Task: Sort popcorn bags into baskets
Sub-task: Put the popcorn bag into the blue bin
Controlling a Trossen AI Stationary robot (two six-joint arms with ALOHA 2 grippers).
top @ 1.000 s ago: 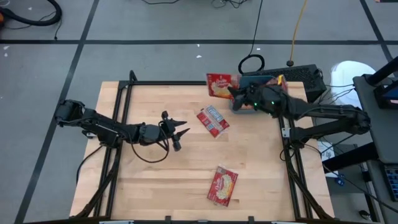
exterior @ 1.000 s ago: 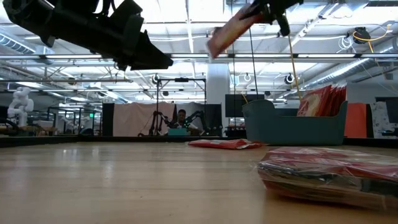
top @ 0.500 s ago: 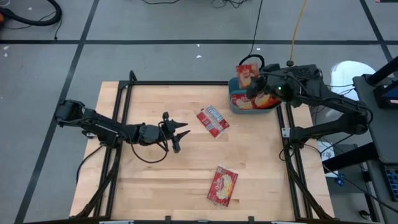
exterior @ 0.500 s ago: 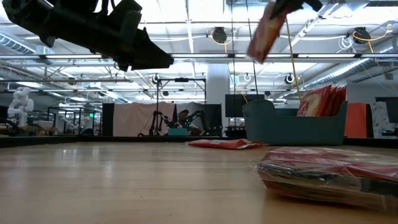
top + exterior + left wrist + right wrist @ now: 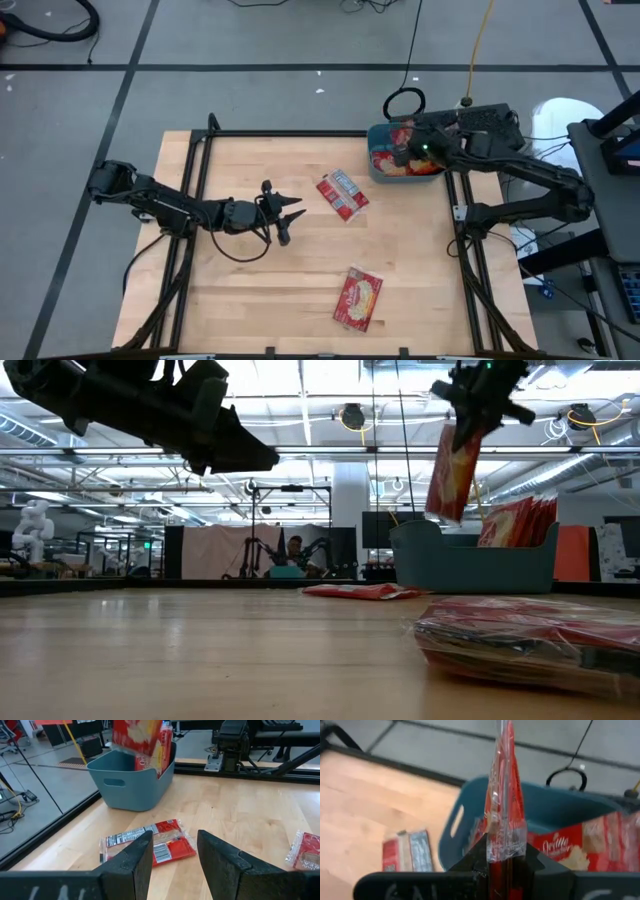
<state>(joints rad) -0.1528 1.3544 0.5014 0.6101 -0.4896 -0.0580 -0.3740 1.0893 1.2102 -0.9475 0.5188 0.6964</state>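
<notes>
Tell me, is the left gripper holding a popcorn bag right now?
No, the left gripper hangs open and empty above the table, with a popcorn bag lying flat beyond it.

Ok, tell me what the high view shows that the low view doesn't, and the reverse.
Only the high view: the whole wooden table from above, and the left tool waiting, open, at mid-table. Only the low view: the held popcorn bag hanging upright above the teal basket, clear of its rim. Both: the right tool shut on that bag, the basket with bags inside, and two loose bags on the table.
</notes>
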